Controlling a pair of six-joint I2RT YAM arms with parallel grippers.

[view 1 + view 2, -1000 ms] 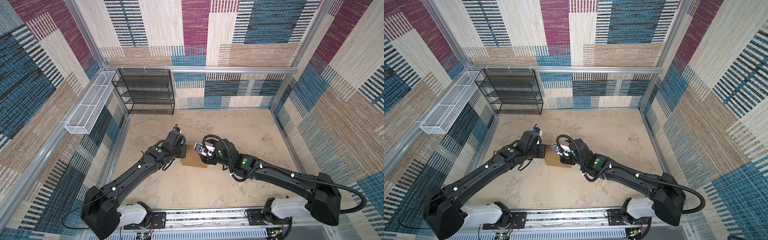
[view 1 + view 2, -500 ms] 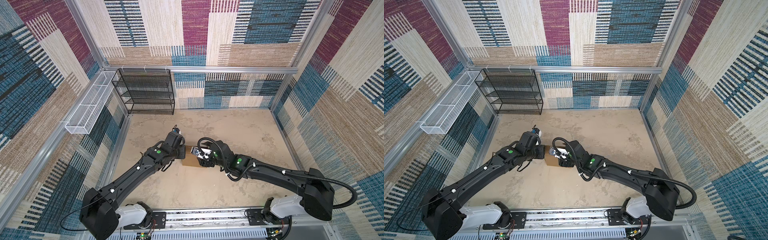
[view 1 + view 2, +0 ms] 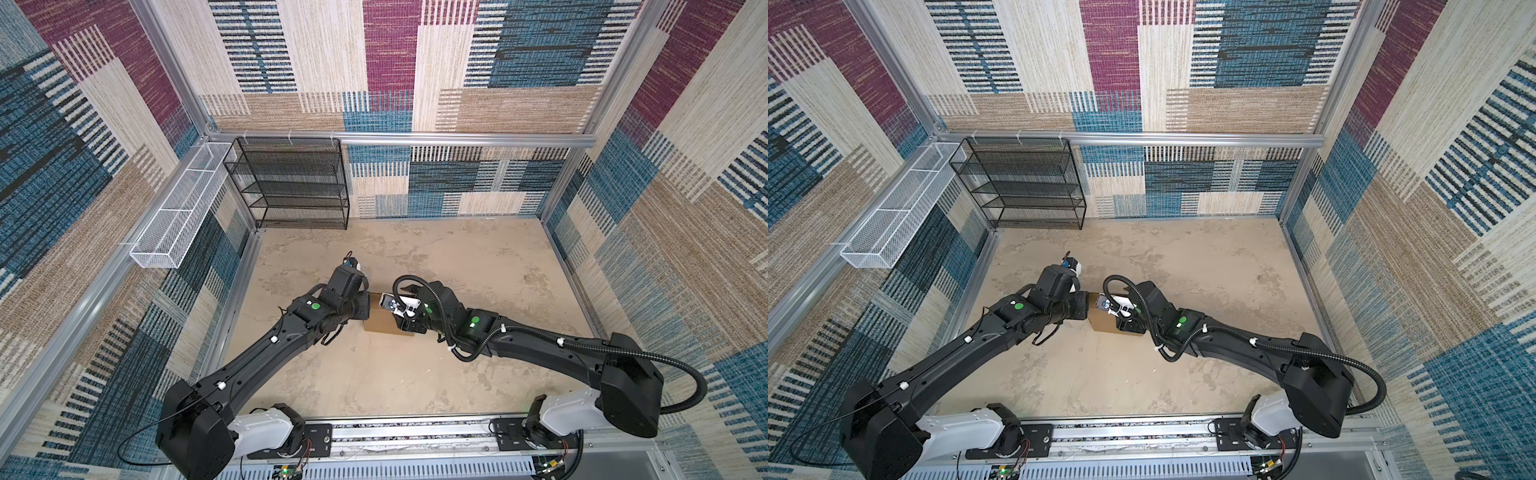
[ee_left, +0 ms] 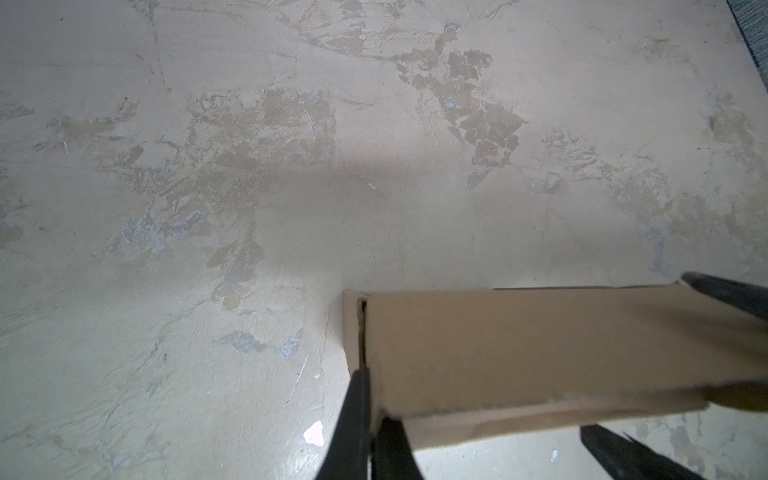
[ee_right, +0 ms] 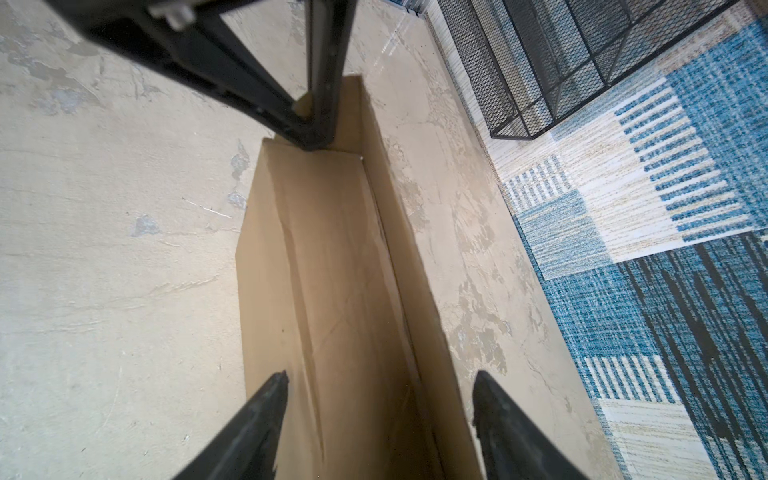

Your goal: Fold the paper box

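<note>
The paper box (image 3: pixel 377 323) (image 3: pixel 1103 322) is a brown cardboard shape held up off the floor between my two arms. My left gripper (image 3: pixel 365 308) (image 3: pixel 1086 310) is shut on the wall at one end of the paper box (image 4: pixel 519 349), and its black fingers (image 4: pixel 360 399) pinch the cardboard there. My right gripper (image 5: pixel 380 376) (image 3: pixel 401 325) is open at the other end, with one finger on each side of the box (image 5: pixel 332 270). Those two fingers (image 4: pixel 727 293) also show in the left wrist view, flanking the far end. The left gripper (image 5: pixel 316 124) shows in the right wrist view.
A black mesh shelf rack (image 3: pixel 291 183) (image 5: pixel 582 50) stands at the back left against the wall. A white wire basket (image 3: pixel 178 212) hangs on the left wall. Patterned carpet walls and metal frame rails (image 3: pixel 399 139) close in the beige floor (image 3: pixel 457 257).
My right gripper has slid a little further over the box's end and its jaws have narrowed slightly. The left gripper has kept its grip and hardly moved.
</note>
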